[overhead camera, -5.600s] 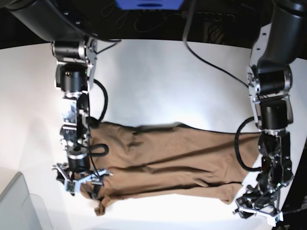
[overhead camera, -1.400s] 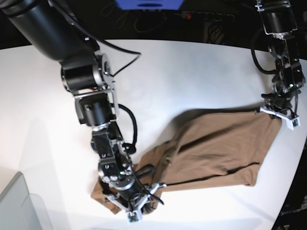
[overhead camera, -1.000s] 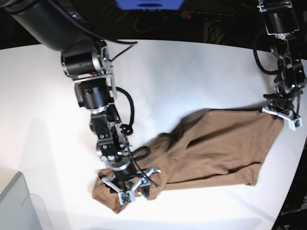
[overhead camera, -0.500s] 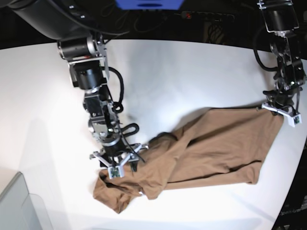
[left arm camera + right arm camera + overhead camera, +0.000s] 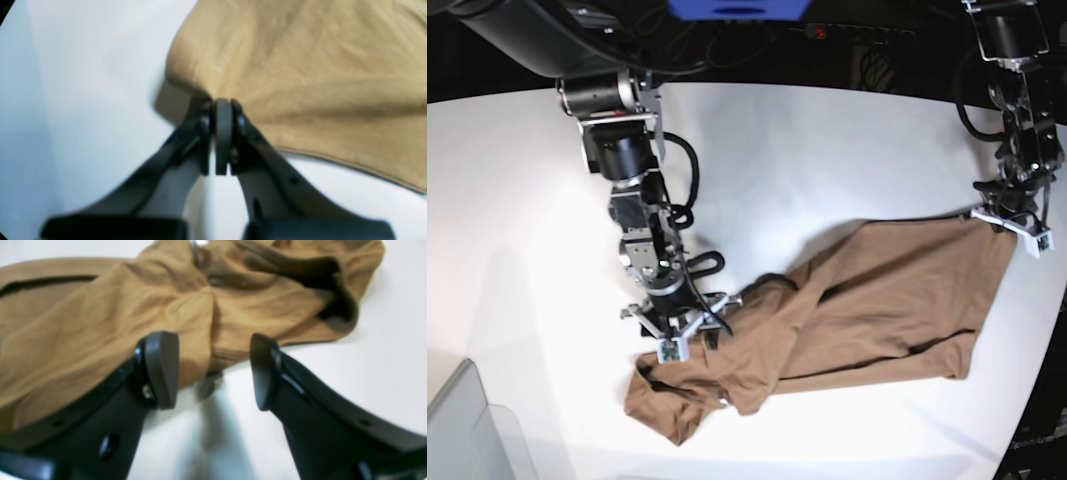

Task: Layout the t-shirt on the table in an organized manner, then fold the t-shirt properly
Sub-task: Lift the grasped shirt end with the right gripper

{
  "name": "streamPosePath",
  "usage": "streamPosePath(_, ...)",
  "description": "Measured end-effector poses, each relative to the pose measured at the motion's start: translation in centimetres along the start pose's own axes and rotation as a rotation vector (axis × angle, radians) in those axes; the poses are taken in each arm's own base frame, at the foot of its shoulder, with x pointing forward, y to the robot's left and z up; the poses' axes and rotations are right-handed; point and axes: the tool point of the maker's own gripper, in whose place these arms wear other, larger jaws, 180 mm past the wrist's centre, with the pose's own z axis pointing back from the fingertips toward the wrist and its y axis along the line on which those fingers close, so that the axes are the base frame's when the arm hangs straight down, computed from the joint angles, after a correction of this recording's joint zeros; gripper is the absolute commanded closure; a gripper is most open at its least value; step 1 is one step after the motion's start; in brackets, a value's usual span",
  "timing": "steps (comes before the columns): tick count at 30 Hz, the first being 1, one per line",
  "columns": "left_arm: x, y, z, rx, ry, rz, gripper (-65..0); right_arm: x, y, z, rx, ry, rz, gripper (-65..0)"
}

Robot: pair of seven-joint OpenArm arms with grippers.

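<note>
You had the t-shirt (image 5: 867, 300) lying skewed and rumpled across the worktop (image 5: 807, 160), one end bunched near its front edge, so the layout was unfinished and no fold had begun. Your left tool (image 5: 223, 110) was pinched tight on a corner of the cloth at the far side. Your right tool (image 5: 213, 370) stood wide apart and empty, just over the crumpled end.

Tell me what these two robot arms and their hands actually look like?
Both arms are chunky black cylinders joined by silvery metal brackets, with black cables looping alongside. Each ends in a hand with two curved dark fingers tipped by flat grey pads: the left hand and the right hand. A small white block sits at each wrist.
</note>
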Motion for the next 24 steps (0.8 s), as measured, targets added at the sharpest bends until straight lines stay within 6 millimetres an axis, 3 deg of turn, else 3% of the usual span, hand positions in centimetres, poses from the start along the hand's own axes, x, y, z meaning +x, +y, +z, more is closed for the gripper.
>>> streamPosePath(3, 0.1, -0.1, 0.0, -0.001, -0.002, 0.001, -0.1, -2.6, 0.9, -0.1, 0.017, 0.073, -0.015, -34.8)
streamPosePath(8, -0.3, 0.2, 0.1, 0.003, 0.007, -0.004, -0.1, -3.0, 1.2, -0.1, 0.022, 0.076, -0.019, -33.5)
streamPosePath(11, -0.1, 0.1, 0.1, 0.002, 0.003, -0.003, -0.1, -2.5, 1.9, 0.0, 0.029, 0.033, -0.027, -25.2)
streamPosePath(15, -0.1, 0.1, 0.1, 0.002, 0.003, -0.003, -0.1, -2.2, 2.2, 0.2, 0.032, -0.010, -0.034, -6.1)
streamPosePath(17, -0.1, 0.1, 0.1, 0.002, 0.003, -0.003, -0.1, -2.3, 2.2, 0.3, 0.033, -0.009, -0.034, 0.0)
streamPosePath(24, -0.1, 0.1, 0.1, 0.002, 0.003, -0.003, -0.1, -2.5, 2.3, 0.4, 0.033, -0.009, -0.035, 0.0)
